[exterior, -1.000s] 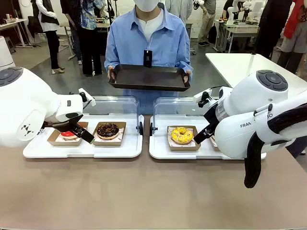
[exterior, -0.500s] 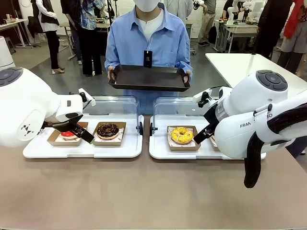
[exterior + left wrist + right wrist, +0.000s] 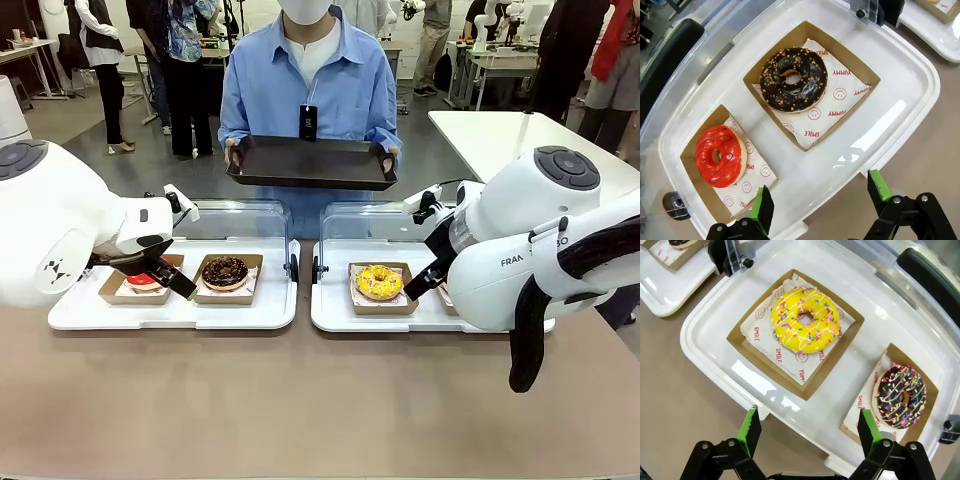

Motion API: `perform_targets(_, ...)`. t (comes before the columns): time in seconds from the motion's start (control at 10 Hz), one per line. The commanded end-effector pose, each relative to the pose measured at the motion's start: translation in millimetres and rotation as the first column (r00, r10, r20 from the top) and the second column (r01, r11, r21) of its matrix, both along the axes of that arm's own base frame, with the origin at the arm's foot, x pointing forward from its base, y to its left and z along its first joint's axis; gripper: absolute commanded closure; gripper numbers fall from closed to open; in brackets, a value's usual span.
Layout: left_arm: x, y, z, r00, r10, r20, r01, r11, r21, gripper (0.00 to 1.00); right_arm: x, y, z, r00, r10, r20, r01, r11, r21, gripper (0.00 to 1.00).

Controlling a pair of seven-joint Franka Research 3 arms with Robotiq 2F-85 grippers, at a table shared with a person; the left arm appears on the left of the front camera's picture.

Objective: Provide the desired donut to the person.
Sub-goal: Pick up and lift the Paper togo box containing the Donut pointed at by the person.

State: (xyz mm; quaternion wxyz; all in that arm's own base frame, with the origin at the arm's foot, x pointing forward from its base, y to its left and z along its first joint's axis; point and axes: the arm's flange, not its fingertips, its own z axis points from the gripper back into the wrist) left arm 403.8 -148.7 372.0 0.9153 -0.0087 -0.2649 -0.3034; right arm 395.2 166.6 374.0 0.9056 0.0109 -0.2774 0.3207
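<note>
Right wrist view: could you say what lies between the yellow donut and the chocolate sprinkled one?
Only their box edges and bare tray, as the right wrist view shows.

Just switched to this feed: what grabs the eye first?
The person at the far side holds out a black tray. Nearer, the left white tray carries a red donut and a nut-chocolate donut; the right white tray carries a yellow donut and a sprinkled donut. The left fingers and right fingers hang open above them.
</note>
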Motion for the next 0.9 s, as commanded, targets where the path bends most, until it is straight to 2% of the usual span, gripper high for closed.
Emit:
perform_targets(0.0, 0, 0, 0, 1.0, 0.0, 0.0, 0.0, 1.0, 0.0, 0.0, 0, 0, 0, 1.0, 0.0, 0.0, 0.0, 1.0, 0.0, 0.0)
perform_targets(0.2, 0, 0, 0, 1.0, 0.0, 0.0, 0.0, 1.0, 0.0, 0.0, 0, 0, 0, 1.0, 0.0, 0.0, 0.0, 1.0, 0.0, 0.0)
perform_targets(0.4, -28, 6, 56, 1.0, 0.003, -0.01, -0.002, 0.998, 0.059, 0.0, -31, -4, 64, 0.999, -0.013, 0.051, 0.013, 1.0, -0.007, 0.0)
perform_targets(0.6, -44, 10, 115, 1.0, -0.009, -0.006, 0.009, 0.997, 0.079, 0.0, -47, -7, 121, 1.0, -0.009, 0.019, 0.009, 1.0, 0.02, 0.0)
perform_targets(0.7, -51, 11, 146, 1.0, -0.021, -0.011, 0.022, 0.997, 0.074, 0.0, -57, -5, 142, 1.0, -0.001, 0.001, 0.001, 1.0, -0.02, 0.0)
perform_targets(0.8, -64, 11, 162, 1.0, -0.011, 0.011, 0.01, 0.998, 0.067, 0.0, -65, -4, 156, 1.0, 0.006, -0.016, -0.007, 0.999, -0.049, 0.0)
